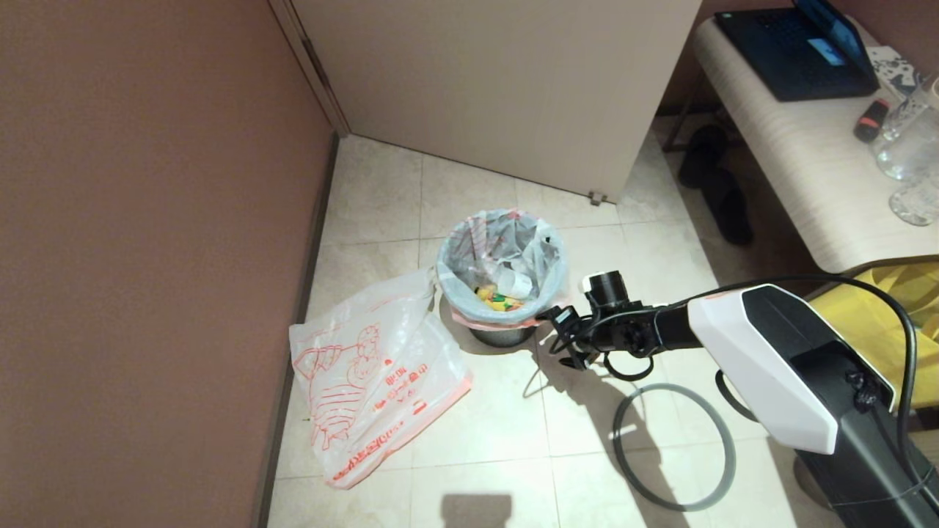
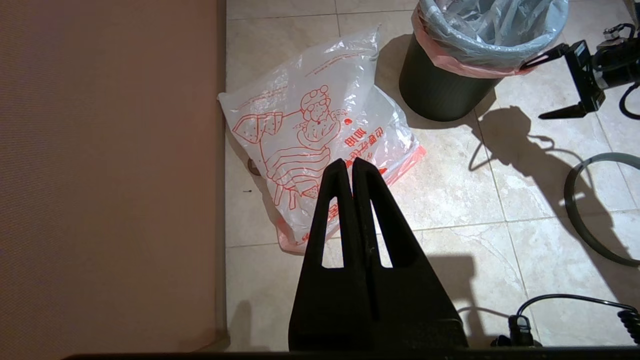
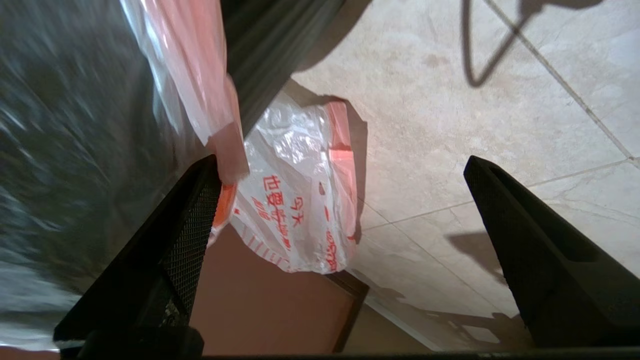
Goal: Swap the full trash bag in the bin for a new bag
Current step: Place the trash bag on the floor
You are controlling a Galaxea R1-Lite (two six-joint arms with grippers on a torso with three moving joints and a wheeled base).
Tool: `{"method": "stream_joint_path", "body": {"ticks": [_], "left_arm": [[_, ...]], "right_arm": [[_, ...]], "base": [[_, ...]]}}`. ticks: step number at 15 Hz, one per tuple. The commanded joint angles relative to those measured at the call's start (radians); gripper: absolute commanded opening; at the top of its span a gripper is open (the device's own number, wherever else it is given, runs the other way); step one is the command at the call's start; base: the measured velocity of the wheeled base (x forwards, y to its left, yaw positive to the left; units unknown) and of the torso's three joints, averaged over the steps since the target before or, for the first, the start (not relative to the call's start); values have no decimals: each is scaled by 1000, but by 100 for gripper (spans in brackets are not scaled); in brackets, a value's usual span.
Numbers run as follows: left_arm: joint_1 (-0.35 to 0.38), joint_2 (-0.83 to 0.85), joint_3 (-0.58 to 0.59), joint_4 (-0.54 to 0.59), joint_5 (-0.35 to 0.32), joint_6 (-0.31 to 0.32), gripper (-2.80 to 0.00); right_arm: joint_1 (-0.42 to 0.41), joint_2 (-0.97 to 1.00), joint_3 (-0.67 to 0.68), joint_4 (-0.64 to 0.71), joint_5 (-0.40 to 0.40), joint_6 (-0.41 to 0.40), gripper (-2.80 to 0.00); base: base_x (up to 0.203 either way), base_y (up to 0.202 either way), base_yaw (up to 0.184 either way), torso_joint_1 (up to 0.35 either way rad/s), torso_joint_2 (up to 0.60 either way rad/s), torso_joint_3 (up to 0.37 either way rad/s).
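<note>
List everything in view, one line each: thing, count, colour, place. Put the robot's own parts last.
full trash bag: one, translucent white with pink rim band, lining the bin, rubbish inside.
bin: one, black, on the tiled floor near the door.
new bag: one, translucent white with red cartoon drawing, flat on the floor left of the bin.
hoop: one, grey, lying on the floor right of the bin.
laptop: one, dark, on the pale bench.
glassware: clear, on the bench's right end; count unclear.
yellow fabric: right edge.
right gripper: black, open, beside the bin's rim.
left gripper: black, shut, above the new bag.
</note>
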Motion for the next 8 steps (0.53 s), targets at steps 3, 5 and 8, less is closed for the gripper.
{"method": "stream_joint_path", "body": {"ticks": [3, 5, 8], "left_arm": [[1, 1, 0, 0, 1, 0, -280], [1, 0, 0, 0, -1, 0, -280], [1, 1, 0, 0, 0, 0, -280]], "right_arm": [[18, 44, -9, -3, -37, -55, 0], [28, 55, -9, -1, -54, -84, 0], [36, 66, -9, 18, -66, -119, 0]], "base": [[0, 0, 0, 0, 0, 0], [0, 0, 0, 0, 0, 0], [0, 0, 0, 0, 0, 0]]}}
